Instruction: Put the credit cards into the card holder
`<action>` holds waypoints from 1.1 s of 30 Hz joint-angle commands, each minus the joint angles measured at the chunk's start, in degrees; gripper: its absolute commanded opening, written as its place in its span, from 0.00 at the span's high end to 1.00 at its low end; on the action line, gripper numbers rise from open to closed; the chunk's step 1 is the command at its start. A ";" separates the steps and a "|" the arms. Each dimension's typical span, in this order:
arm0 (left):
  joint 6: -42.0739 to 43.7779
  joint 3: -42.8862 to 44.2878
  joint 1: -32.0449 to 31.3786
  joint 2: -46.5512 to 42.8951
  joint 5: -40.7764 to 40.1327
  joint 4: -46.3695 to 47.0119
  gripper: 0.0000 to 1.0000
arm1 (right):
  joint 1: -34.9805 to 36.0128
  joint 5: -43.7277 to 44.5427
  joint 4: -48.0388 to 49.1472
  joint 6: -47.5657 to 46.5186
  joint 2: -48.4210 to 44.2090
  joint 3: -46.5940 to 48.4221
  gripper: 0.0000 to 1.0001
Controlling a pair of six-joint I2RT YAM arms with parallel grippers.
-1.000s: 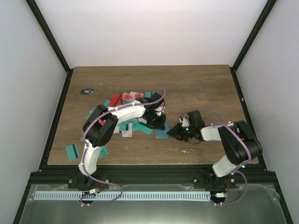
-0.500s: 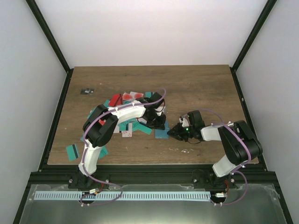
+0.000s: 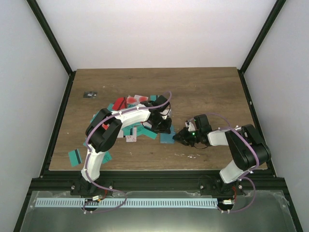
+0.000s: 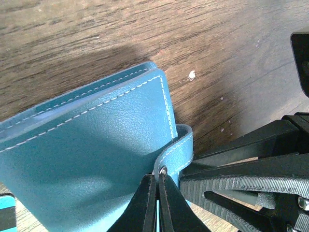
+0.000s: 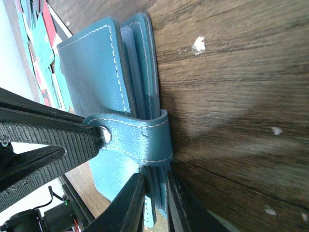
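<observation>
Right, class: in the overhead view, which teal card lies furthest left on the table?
The lone teal card near the front-left edge of the table, apart from the rest. The other cards cluster further in, around the left arm.

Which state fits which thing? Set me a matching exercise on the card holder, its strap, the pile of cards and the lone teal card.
Things:
1. card holder
2. strap
3. pile of credit cards
4. lone teal card

States:
A. alone by the near left edge of the table
B. heaped together, teal, red and white
C. folded shut, lying on the table
D. wrapped round the holder's edge

Pairs: 1-C, 2-D, 3-B, 4-A
</observation>
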 commanded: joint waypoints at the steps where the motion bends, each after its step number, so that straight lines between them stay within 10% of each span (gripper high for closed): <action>1: 0.50 1.37 0.13 -0.91 -2.40 -0.96 0.96 | 0.36 9.88 -8.43 -0.45 3.93 -2.63 0.84; 33: 2.43 -0.04 2.66 7.37 -7.64 -10.70 0.96 | 0.50 9.83 -8.43 -0.46 4.68 -2.69 0.84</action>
